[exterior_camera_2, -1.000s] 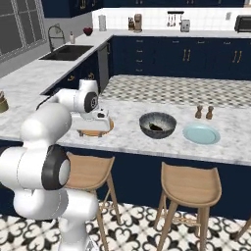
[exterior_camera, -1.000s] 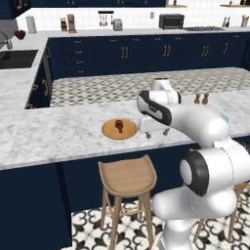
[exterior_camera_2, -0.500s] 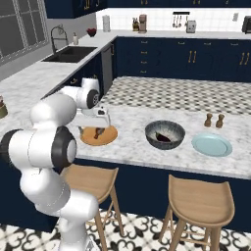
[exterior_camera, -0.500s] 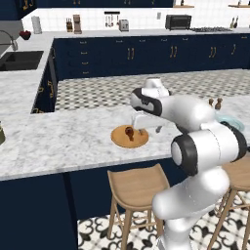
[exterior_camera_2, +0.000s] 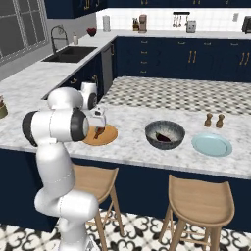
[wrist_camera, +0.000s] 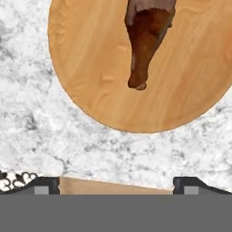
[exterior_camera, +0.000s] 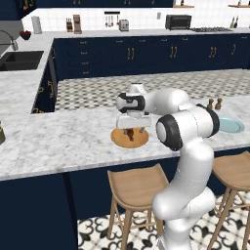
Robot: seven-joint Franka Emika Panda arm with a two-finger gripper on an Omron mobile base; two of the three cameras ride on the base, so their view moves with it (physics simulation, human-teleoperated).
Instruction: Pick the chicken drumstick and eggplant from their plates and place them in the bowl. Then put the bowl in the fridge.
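I stand at the near edge of the marble counter (exterior_camera_2: 137,147), arm bent over it. To my right sits the dark bowl (exterior_camera_2: 165,135) with the eggplant (exterior_camera_2: 163,138) already lying inside, and farther right the pale blue plate (exterior_camera_2: 212,145), bare. Just below my hand lies the wooden plate (exterior_camera: 129,138) carrying the chicken drumstick (wrist_camera: 146,36), its narrow end toward the plate's rim. My gripper (exterior_camera: 135,131) hovers above that plate with its jaws spread fully wide, holding nothing.
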